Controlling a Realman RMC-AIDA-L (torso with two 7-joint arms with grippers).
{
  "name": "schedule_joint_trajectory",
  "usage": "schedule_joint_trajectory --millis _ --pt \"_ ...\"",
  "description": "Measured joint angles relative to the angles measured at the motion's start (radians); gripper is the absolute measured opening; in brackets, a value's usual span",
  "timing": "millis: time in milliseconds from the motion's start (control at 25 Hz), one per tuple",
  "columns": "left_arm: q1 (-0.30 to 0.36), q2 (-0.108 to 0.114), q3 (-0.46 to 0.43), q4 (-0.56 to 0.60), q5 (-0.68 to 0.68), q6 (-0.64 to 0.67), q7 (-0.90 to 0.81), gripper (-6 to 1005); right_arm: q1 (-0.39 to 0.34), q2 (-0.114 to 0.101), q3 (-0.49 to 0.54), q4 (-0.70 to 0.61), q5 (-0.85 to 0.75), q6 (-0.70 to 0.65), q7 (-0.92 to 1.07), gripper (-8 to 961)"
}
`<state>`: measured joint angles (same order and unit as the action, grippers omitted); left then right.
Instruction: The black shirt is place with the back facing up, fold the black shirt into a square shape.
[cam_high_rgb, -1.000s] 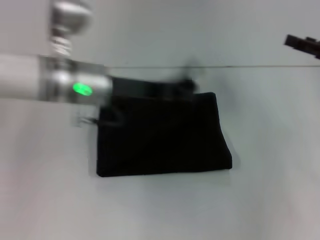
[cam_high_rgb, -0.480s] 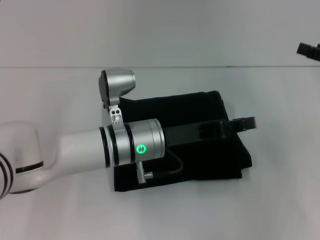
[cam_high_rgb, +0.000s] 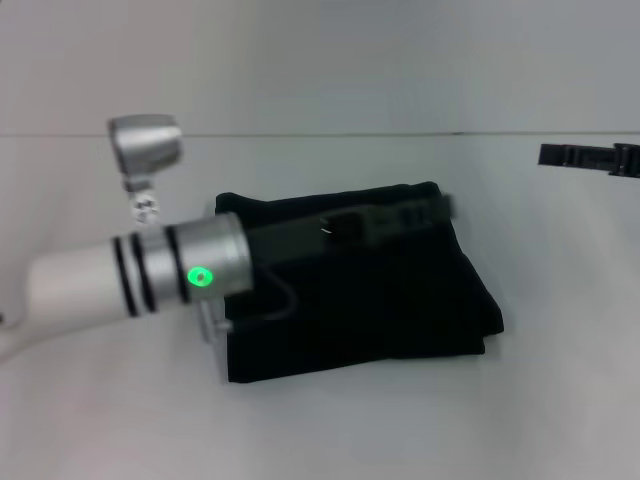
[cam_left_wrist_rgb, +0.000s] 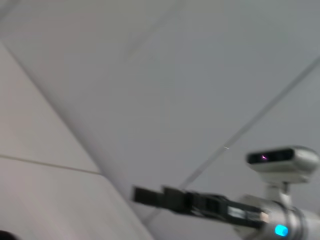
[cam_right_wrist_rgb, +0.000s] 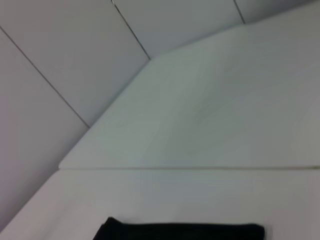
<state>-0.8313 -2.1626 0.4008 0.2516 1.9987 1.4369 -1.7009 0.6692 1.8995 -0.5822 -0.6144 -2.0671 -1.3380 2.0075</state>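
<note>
The black shirt (cam_high_rgb: 380, 300) is seen as a soft, matte, roughly square folded bundle lying on the smooth white table (cam_high_rgb: 560, 400); its near edge is straight. The left gripper (cam_high_rgb: 440, 208) is stretched across the shirt's far part, blurred, so its finger spacing cannot be told; the right gripper (cam_high_rgb: 590, 157) is held well apart from the shirt, cut off by the frame edge, its state likewise unreadable; a pale panelled wall (cam_high_rgb: 320, 60) lies beyond the shirt.

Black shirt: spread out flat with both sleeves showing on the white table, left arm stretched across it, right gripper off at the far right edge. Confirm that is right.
Not quite. The head view shows the black shirt already folded into a compact, roughly square bundle, with no sleeves spread out. The rest holds: it lies on the white table, the left gripper reaches across it, and the right gripper sits at the far right edge.
</note>
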Motion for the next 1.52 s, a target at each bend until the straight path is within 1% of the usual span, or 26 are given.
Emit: schedule_joint_trajectory --millis 120,240,360,440,520,600,640,840,960,1320,1520 --pt "0.037 0.007 0.000 0.069 -0.001 -0.040 -0.028 722 0.021 0.005 -0.001 0.003 -0.058 0.007 0.044 883" --pt "0.054 0.030 0.000 0.103 0.000 -0.139 -0.109 859 0.031 0.016 -0.001 0.004 -0.078 0.019 0.059 884" --pt "0.056 0.052 0.013 0.123 0.018 -0.253 -0.219 921 0.035 0.026 -0.001 0.004 -0.080 0.042 0.060 882" --pt "0.055 0.058 0.029 0.144 0.043 -0.320 -0.285 963 0.038 0.029 -0.001 0.005 -0.080 0.056 0.060 882" --pt "0.049 0.060 0.049 0.167 0.078 -0.396 -0.343 959 0.039 0.030 -0.001 0.007 -0.080 0.067 0.060 883" --pt "0.047 0.060 0.054 0.171 0.089 -0.420 -0.357 955 0.041 0.031 -0.001 0.008 -0.080 0.075 0.060 884" --pt "0.041 0.060 0.072 0.176 0.101 -0.466 -0.372 953 0.041 0.033 -0.001 0.008 -0.080 0.076 0.059 884" --pt "0.031 0.062 0.104 0.172 0.104 -0.497 -0.391 942 0.042 0.036 -0.001 0.008 -0.078 0.086 0.054 884" --pt "0.028 0.060 0.132 0.172 0.122 -0.538 -0.424 936 0.044 0.037 -0.001 0.008 -0.077 0.087 0.053 884" --pt "0.035 0.052 0.139 0.160 0.126 -0.655 -0.421 918 0.046 0.038 -0.001 0.009 -0.083 0.101 0.050 885" --pt "0.028 0.050 0.180 0.137 0.126 -0.712 -0.420 907 0.040 0.038 -0.001 0.009 -0.083 0.103 0.050 885"
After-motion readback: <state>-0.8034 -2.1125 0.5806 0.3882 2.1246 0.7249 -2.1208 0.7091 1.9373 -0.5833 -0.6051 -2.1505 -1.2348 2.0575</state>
